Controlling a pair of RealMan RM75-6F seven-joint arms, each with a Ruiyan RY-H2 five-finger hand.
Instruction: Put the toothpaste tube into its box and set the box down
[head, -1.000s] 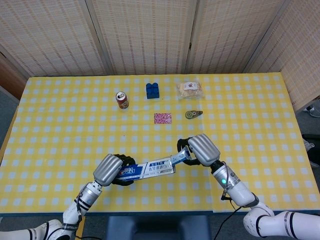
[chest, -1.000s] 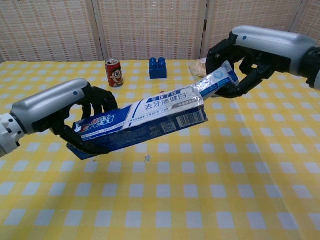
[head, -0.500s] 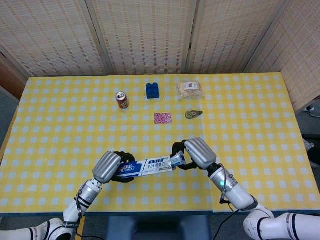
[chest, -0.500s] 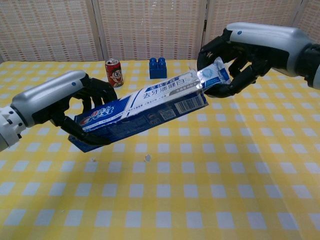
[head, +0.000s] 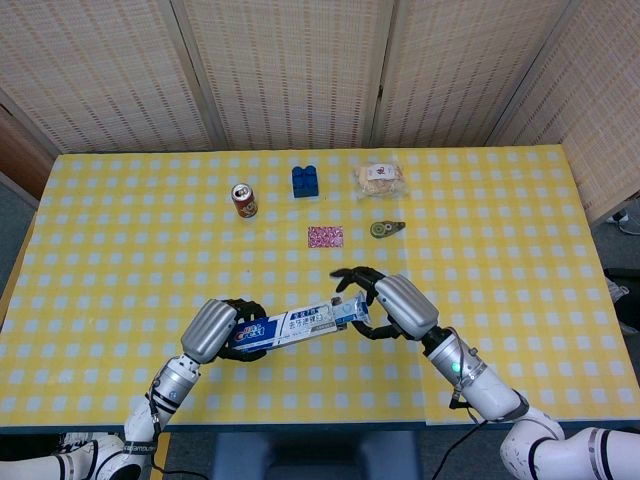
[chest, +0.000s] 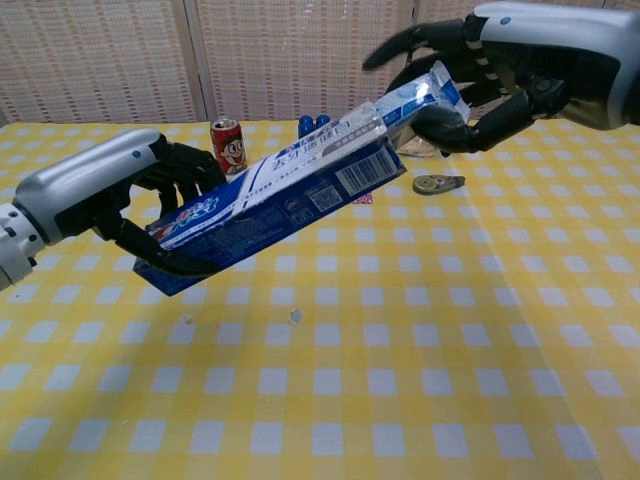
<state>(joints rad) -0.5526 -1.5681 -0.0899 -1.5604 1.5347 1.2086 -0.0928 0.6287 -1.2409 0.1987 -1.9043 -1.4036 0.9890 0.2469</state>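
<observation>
Most of the toothpaste tube (chest: 425, 100) is already inside its box (chest: 270, 205), with only the crimped tail sticking out of the open end; both are held in the air above the counter (head: 120, 230), near its 6 o'clock edge. The box tilts up toward 2 o'clock in the chest view, probably so the open mouth faces the feeding hand. The left hand (head: 212, 330) wraps its fingers round the closed lower end, bracing the box against the push. The right hand (head: 395, 305) pinches the tube's tail between thumb and curled fingers, the other fingers spread above. Well apart toward 12 o'clock stand a red can (head: 244, 200), a blue brick (head: 305, 181), a wrapped snack (head: 380, 179), a small tape roll (head: 385, 230) and a pink packet (head: 325, 236).
</observation>
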